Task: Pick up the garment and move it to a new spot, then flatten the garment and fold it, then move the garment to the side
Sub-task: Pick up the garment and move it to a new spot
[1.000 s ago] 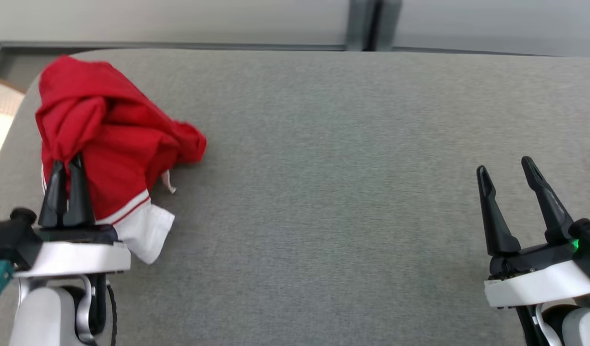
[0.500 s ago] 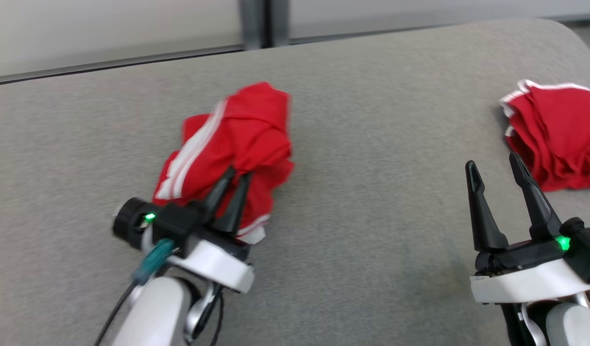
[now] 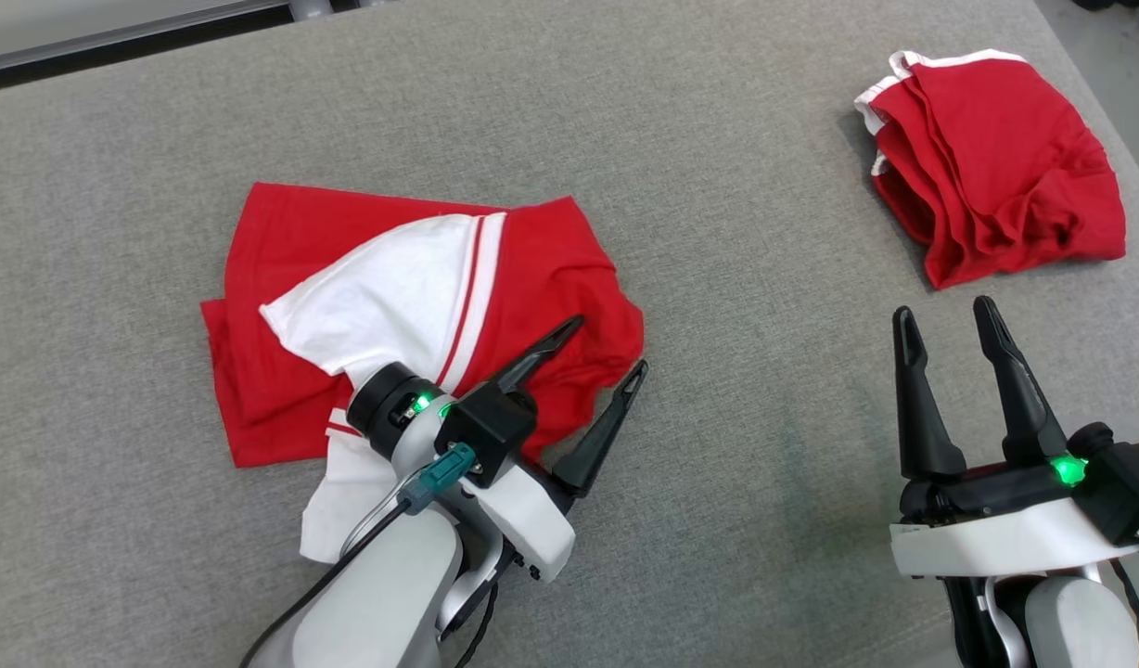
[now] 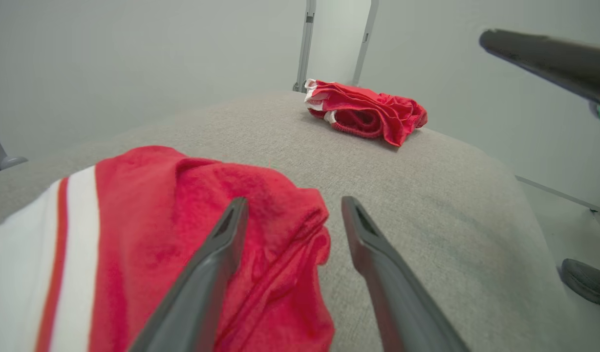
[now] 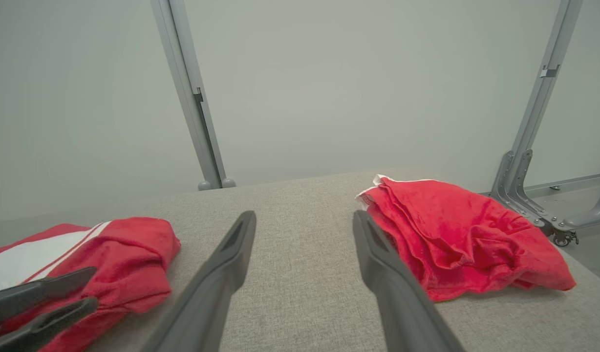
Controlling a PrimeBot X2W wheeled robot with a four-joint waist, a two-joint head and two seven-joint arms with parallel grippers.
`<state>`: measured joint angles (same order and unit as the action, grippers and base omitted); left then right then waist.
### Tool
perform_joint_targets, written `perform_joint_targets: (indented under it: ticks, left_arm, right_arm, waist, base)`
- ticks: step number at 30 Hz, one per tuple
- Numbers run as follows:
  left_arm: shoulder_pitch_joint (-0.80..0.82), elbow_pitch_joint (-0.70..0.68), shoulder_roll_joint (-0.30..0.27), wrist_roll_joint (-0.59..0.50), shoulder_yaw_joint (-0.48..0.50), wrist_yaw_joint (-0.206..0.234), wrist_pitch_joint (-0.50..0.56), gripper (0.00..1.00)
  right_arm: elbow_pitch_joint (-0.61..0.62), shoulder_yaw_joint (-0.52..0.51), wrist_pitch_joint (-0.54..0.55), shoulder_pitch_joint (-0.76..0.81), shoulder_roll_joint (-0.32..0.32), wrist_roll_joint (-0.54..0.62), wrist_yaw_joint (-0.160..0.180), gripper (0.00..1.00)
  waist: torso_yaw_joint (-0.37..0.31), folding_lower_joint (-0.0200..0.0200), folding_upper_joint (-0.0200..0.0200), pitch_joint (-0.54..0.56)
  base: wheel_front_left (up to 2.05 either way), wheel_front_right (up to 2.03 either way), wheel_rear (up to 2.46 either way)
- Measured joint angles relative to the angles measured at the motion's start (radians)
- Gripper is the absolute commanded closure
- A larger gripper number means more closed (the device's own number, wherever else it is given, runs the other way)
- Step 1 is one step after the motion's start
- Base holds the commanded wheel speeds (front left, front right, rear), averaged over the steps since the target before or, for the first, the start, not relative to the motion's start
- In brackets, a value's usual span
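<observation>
Grey woven surface (image 3: 736, 232) — rumpled red-and-white garment (image 3: 551, 269), soft folds; left jaws and right jaws spread apart.

The left gripper (image 4: 294, 200), fingers spread, straddles the edge of the garment (image 4: 158, 210).

Head camera looks steeply down on the grey cushioned surface (image 3: 718, 139). Both wrist cameras sit low and close over it, looking level toward a pale wall (image 5: 329, 98). All three share the red-and-white garment (image 3: 421, 297), frame left, and a bundled red cloth (image 3: 996, 167) farther right.
</observation>
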<state>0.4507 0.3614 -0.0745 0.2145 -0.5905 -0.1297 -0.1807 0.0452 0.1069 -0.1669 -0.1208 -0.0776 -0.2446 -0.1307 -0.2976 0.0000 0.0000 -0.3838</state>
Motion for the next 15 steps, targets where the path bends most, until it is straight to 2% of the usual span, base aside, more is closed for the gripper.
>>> perform_joint_targets:
  ticks: [5, 9, 15]
  left_arm:
    - [0.008, -0.04, -0.013, 0.025, -0.013, 0.0, -0.049, 0.0]
    - [-0.005, -0.103, -0.019, 0.062, 0.056, 0.038, -0.07, 0.0]
    - [-0.058, -0.128, -0.059, 0.111, 0.202, 0.116, -0.081, 0.0]
  right_arm:
    - [-0.005, -0.007, -0.002, -0.007, -0.006, 0.011, 0.0, 0.0]
    - [0.007, -0.021, 0.017, -0.008, -0.031, 0.028, 0.0, 0.0]
    - [0.031, -0.019, 0.058, -0.002, -0.058, 0.04, 0.0, 0.0]
  waist:
    - [0.027, 0.0, 0.0, 0.009]
    - [0.093, 0.0, 0.0, 0.044]
    - [0.183, 0.0, 0.0, 0.096]
  base:
    - [0.0, 0.0, 0.0]
    - [0.0, 0.0, 0.0]
    - [0.0, 0.0, 0.0]
